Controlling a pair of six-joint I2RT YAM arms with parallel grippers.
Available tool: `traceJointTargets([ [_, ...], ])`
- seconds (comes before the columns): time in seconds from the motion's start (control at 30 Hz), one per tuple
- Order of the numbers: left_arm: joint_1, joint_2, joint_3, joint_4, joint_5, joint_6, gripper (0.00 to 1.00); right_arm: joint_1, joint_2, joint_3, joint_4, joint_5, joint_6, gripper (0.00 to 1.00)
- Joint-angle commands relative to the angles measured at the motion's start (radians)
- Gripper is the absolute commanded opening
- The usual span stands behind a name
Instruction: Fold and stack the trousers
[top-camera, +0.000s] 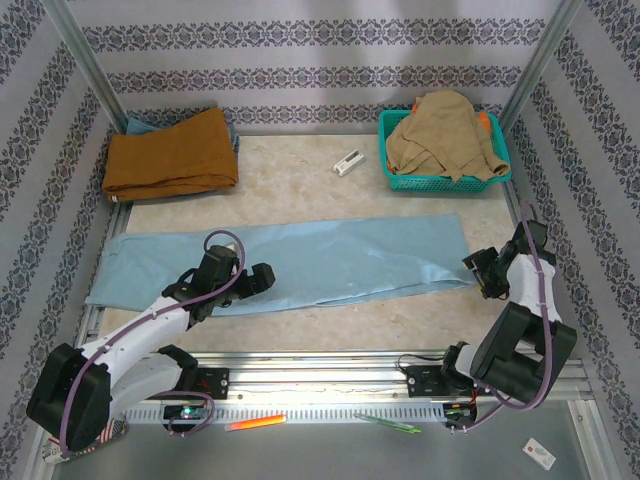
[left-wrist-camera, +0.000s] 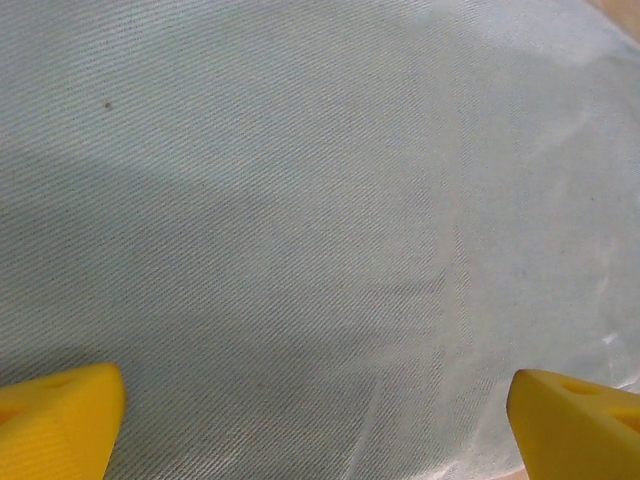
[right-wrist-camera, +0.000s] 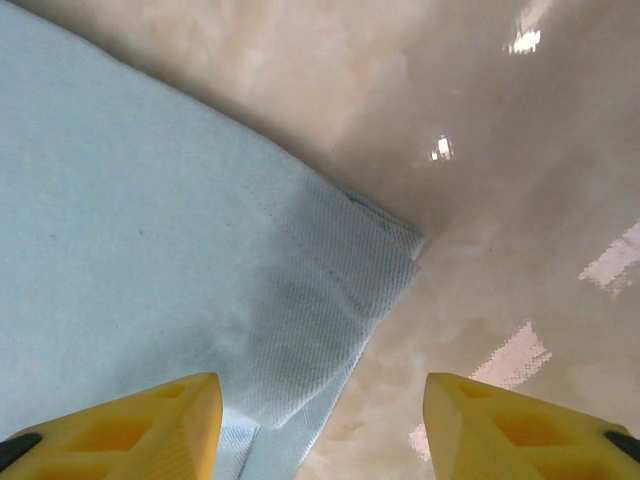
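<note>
Stretching left to right across mid-frame, trousers (top-camera: 330, 255) have the right tool (top-camera: 476, 268) spread over their right hem, the left tool (top-camera: 264, 277) spread mid-cloth.

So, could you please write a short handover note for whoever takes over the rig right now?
Left gripper: fingers open, low over the trousers, holding nothing.
Right gripper: fingers open, at the right-end hem corner, no grip yet.
The trousers lie flat in one long strip across the table.
Done: laid out straight. Left: fold them short, then stack.
</note>
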Motion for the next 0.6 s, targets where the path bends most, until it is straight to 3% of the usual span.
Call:
traceJointTargets([
  [0.0, 0.009, 0.009, 0.054, -0.042, 0.01, 0.014, 0.98, 0.094, -0.101, 0.058, 0.002, 0.039, 0.043, 0.55],
  [0.13, 0.008, 0.082, 0.096, 0.001, 0.031, -0.004, 0.98, 0.42, -0.113, 0.064, 0.089, 0.141, 0.153, 0.54],
  [0.2, 0.007, 0.145, 0.119, 0.04, 0.042, -0.016, 0.97, 0.501, -0.035, 0.078, 0.14, 0.151, 0.178, 0.53],
  [0.37, 0.003, 0.299, 0.142, 0.163, 0.052, -0.062, 0.95, 0.418, 0.218, 0.056, 0.246, 0.063, 0.202, 0.51],
  [0.57, 0.006, 0.287, 0.014, 0.235, -0.025, -0.127, 0.96, 0.194, 0.317, -0.093, 0.357, -0.086, 0.198, 0.53],
])
